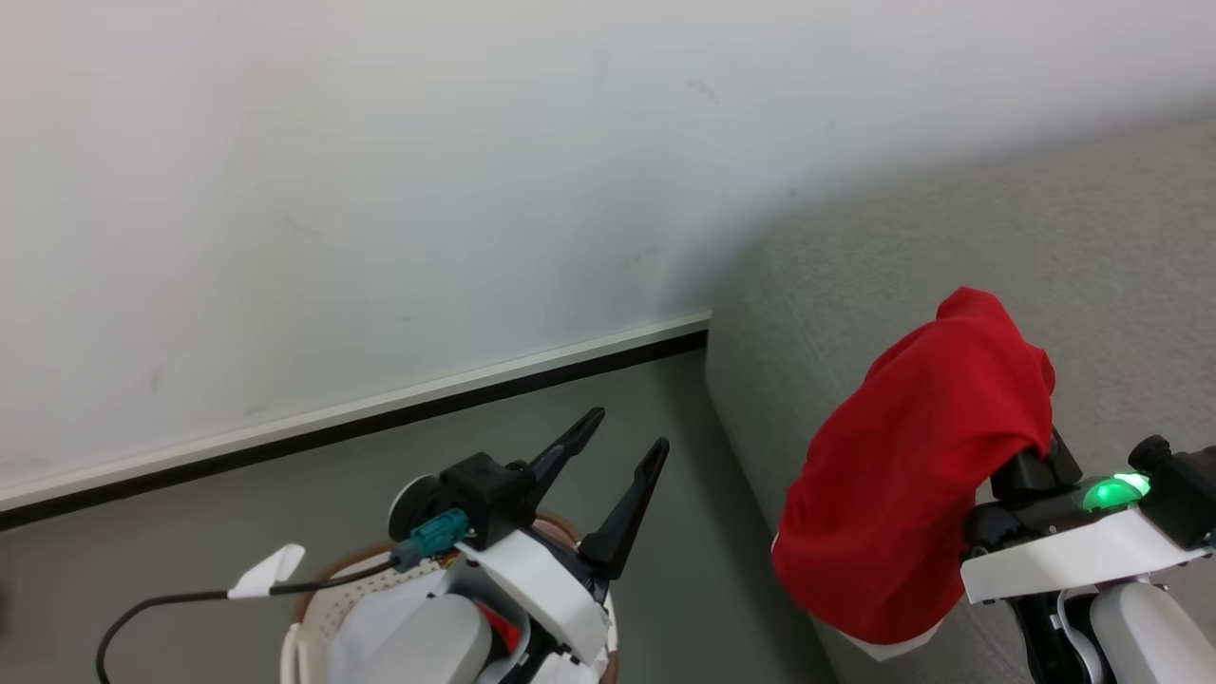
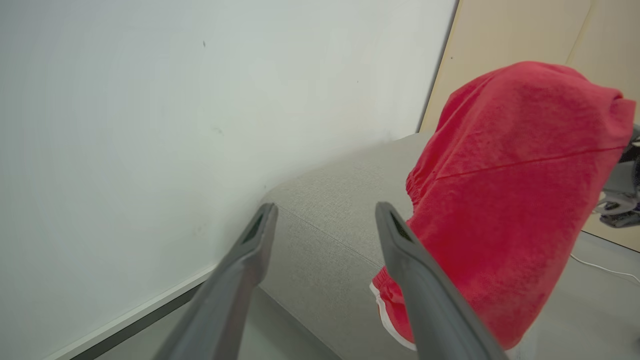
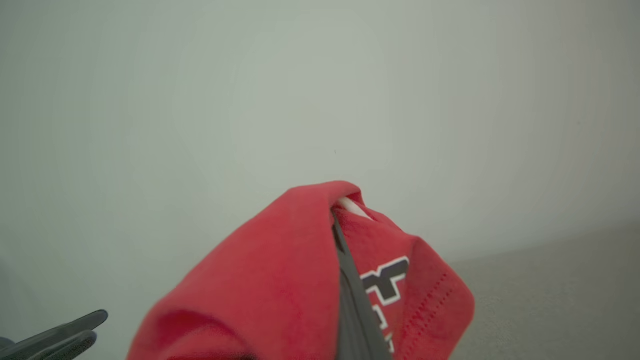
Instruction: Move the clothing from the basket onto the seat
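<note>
Grey-green floor [image 1: 532, 456] runs along the left end of the sofa [image 1: 1092, 285], smooth and bare where it shows. Nearest the robot on that floor, just off the sofa's end, stands the cream perforated basket [image 1: 318, 617] with its brown rim. A white liner [image 1: 380, 608] and a scrap of red cloth [image 1: 501, 627] show inside it under the left forearm. A black cable [image 1: 171, 600] loops out beside the basket, away from the sofa. Farther back, a white skirting strip [image 1: 380, 413] with a dark lower line meets the sofa's rear corner. Above it rises a plain pale wall [image 1: 380, 190] with a few faint marks. In the left wrist view a beige panel [image 2: 525, 35] stands beyond the sofa's far end, and a thin white cord [image 2: 600, 267] lies on the floor there.

The left gripper [image 1: 629, 428] hangs over the basket, left of the sofa, its two dark fingers spread wide with nothing between them. The right gripper [image 3: 336, 230] is over the sofa's near left corner with its fingers pressed together, pinching the red garment [image 1: 912, 465]. The cloth drapes over the fingers like a hood and hangs down across the sofa's rounded edge, white-trimmed hem lowest. Whether that hem touches the cushion cannot be told. A dark-and-white emblem [image 3: 385, 280] shows on the fold beside the right fingers.
</note>
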